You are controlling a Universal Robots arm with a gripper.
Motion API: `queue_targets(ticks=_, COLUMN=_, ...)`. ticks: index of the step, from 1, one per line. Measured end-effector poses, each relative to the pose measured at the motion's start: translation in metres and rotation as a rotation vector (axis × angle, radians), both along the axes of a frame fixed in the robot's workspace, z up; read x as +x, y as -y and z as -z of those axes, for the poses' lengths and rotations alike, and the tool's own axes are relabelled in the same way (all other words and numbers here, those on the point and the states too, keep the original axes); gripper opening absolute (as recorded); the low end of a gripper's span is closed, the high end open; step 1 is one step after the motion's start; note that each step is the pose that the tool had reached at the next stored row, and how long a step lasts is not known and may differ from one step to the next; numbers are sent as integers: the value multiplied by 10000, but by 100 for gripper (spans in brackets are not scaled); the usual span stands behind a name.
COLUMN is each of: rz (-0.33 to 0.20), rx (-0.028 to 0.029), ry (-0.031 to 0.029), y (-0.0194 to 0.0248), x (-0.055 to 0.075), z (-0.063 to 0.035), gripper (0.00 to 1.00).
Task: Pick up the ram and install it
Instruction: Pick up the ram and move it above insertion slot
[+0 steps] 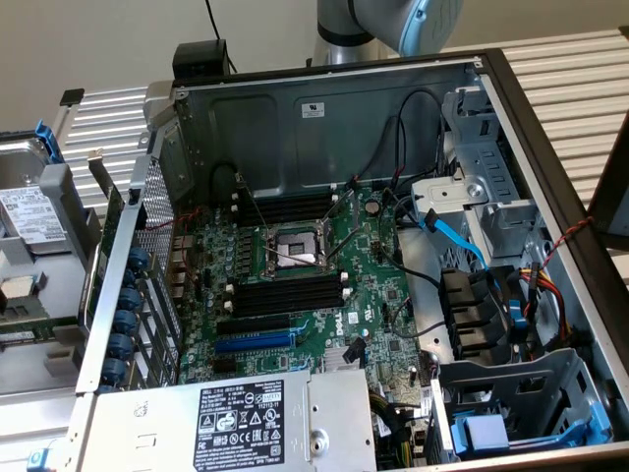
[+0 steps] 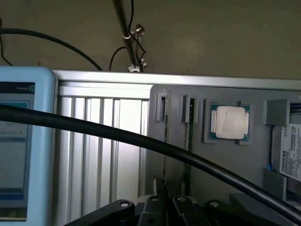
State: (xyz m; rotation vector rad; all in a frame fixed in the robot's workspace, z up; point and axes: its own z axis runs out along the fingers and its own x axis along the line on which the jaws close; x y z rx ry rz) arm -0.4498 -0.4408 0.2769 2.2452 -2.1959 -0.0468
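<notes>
1. A beige wall (image 2: 211,37) stands behind a ribbed metal table (image 2: 99,141).
2. In the exterior view an open case (image 1: 324,113) lies on this table, and the frame cuts off its near edge.
3. The arm (image 1: 393,20) rises behind the case and is cropped at the picture's top.
4. The board (image 1: 378,295) lies flat inside the case. Its black slots (image 1: 295,295) are partly crossed by wires.
5. The wrist view shows a grey tray (image 2: 244,99) on the table. A thick black cable (image 2: 141,141) crosses in front and hides part of it.
6. A lit screen (image 2: 19,141) and a labelled drive (image 2: 288,150) are each cut off at a picture edge.
7. A CPU (image 2: 229,122) lies in the tray.
8. The ram (image 2: 189,132) stands in a tray groove just beside the CPU. It is seen edge-on, so its chips and sticker cannot be made out.
9. The gripper (image 2: 168,200) hangs near the ram's end with its fingers drawn together. Nothing visible sits between them, and their bases are cropped.
</notes>
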Motion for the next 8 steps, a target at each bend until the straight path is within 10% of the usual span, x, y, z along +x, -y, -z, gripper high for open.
queue_targets(ticks=8, rz=0, rx=0, ry=27, y=0, x=0, z=-194, gripper=13)
